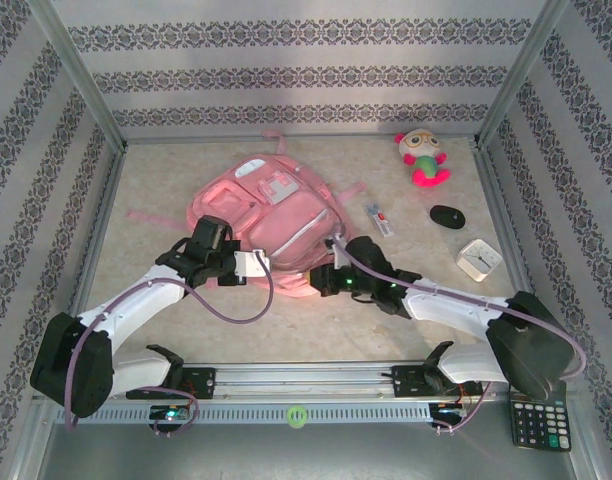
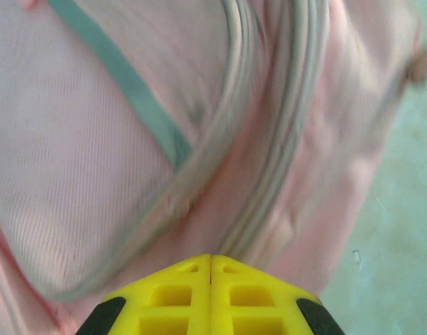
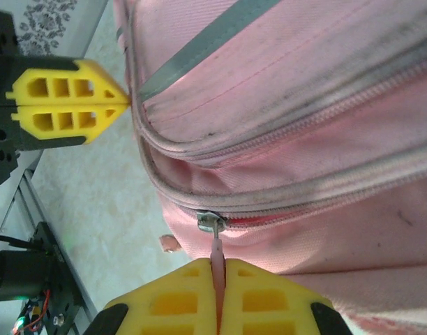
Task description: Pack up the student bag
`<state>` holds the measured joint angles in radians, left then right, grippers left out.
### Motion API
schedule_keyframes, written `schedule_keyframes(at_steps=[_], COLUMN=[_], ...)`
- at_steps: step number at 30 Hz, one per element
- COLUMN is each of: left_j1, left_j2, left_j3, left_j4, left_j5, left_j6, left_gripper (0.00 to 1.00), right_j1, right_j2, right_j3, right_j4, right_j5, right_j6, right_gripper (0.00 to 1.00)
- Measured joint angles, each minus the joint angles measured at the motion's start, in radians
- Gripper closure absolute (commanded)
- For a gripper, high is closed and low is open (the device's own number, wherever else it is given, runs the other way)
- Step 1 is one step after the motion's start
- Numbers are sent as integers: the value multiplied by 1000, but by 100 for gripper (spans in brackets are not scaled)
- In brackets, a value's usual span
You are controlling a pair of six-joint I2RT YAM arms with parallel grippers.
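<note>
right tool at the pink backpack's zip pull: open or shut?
Shut. The right tool's yellow fingers pinch the pink zip pull below the metal slider on the pink fabric backpack.

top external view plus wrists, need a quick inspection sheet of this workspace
surface: beige marbled table, no spills seen
job's things: pink student bag lying flat mid-table
clutter: plush toy, black mouse, white clock and white pen-like item right of the bag; calculator at the near right corner
hands: left hand shut, tips against the bag's edge; right hand shut on the zip pull
cables: purple cables loop along both arms
surroundings: patterned walls, metal frame
</note>
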<state>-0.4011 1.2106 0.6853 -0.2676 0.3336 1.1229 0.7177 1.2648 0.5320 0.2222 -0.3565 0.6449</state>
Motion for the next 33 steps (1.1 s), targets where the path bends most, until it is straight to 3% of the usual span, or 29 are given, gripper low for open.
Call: schedule_keyframes(at_steps=[1, 3, 5, 6, 11, 14, 19, 28, 33], left_j1=[2, 2, 2, -2, -108, -195, -258, -269, -245], left_j2=[-3, -11, -26, -37, -48, 21, 198, 282, 190], left_j3=[-1, -1, 0, 0, 4, 29, 93, 104, 60], left_j4=[-3, -6, -6, -2, 103, 171, 261, 295, 288], left_j5=[-7, -9, 15, 37, 60, 47, -3, -26, 0], left_j6=[0, -8, -37, -65, -165, -197, -204, -203, -182], left_gripper=[94, 80, 56, 49, 22, 18, 25, 86, 89], right_j1=[-20, -53, -66, -66, -58, -52, -52, -60, -113], right_j2=[-15, -44, -58, -62, -62, -61, -57, -53, -79], right_j3=[-7, -16, -16, -16, -16, -15, -8, -7, -16], right_j4=[-10, -37, -53, -56, -63, -64, -70, -76, -51], right_j5=[-7, -21, -32, -39, -53, -53, -54, -50, -97], right_j6=[-3, -19, -27, -32, -50, -53, -61, -69, -70], right_gripper=[100, 100, 100, 100, 100, 100, 100, 100, 100])
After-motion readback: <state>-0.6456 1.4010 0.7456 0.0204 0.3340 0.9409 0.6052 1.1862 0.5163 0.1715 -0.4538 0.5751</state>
